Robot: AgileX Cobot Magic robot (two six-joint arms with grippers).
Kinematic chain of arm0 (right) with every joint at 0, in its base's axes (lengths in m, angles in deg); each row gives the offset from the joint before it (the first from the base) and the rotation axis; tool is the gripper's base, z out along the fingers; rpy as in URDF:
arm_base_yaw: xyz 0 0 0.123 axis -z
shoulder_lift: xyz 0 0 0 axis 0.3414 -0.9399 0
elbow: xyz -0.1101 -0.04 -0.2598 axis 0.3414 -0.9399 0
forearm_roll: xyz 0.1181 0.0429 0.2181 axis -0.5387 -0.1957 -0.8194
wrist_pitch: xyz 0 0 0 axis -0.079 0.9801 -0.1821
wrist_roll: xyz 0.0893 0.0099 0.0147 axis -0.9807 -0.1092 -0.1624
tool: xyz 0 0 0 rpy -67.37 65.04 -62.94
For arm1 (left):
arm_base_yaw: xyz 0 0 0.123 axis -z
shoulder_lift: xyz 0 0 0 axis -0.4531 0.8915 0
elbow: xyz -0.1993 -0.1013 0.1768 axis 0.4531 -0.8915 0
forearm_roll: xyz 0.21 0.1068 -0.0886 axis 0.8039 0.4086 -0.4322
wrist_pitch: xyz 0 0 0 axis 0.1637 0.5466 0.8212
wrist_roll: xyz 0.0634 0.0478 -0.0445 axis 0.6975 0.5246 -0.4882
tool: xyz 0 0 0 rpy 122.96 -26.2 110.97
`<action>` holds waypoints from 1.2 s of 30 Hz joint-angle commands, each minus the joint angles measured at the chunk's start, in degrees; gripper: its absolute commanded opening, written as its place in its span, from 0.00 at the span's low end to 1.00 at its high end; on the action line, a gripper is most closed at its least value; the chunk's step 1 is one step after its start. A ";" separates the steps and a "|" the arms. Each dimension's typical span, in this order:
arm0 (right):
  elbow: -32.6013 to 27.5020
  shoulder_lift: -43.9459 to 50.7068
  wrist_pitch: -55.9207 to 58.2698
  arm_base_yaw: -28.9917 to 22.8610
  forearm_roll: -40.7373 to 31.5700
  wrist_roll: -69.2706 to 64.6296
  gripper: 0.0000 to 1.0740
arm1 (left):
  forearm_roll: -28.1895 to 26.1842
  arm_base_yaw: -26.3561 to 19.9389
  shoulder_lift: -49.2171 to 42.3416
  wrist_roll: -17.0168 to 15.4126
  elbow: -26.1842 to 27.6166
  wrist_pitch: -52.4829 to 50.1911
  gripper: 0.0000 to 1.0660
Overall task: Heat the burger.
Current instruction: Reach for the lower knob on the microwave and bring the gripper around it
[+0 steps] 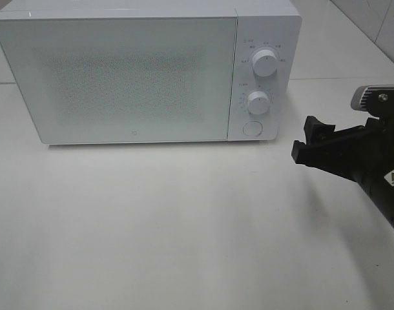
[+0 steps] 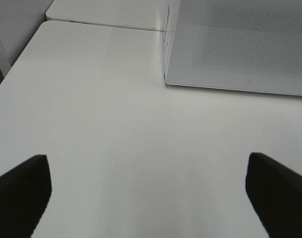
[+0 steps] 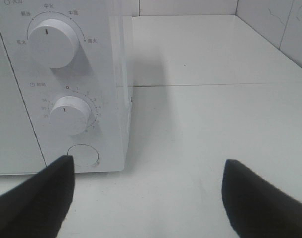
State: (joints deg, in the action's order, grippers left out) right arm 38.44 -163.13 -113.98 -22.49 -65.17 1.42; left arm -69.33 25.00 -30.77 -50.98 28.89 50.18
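Right hand (image 1: 308,139) is being held wide open and empty above the worktop (image 1: 152,226), to the right of the microwave (image 1: 152,8) and apart from it, with its jaws being pointed toward the control panel. An upper knob (image 1: 266,63), a lower knob (image 1: 258,102) and a round button (image 1: 251,128) are being shown on that panel, one below the other. Left hand (image 2: 148,193) is being held fully open with nothing between its fingers, over the worktop, with the microwave's left front corner lying ahead of it. The door (image 1: 119,74) is being shown shut, its frosted front hiding the inside. The burger is being shown in no view, so its place cannot be told.
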 commanded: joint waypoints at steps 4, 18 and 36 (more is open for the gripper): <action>3.90 -2.29 -1.26 -4.70 -4.93 6.36 0.71 | -0.46 -0.23 -1.15 0.11 -0.17 -0.63 0.94; 11.00 -7.22 -0.57 -6.93 -4.98 6.76 0.71 | -0.46 -0.23 -1.15 0.11 -0.17 -0.63 0.94; 12.38 -10.08 -3.15 -6.76 -4.41 4.18 0.71 | -0.46 -0.23 -1.15 0.11 -0.17 -0.63 0.94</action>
State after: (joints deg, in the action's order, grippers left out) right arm 50.30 -173.21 -114.84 -29.14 -70.27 6.07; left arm -69.33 25.00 -30.77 -50.98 28.89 50.18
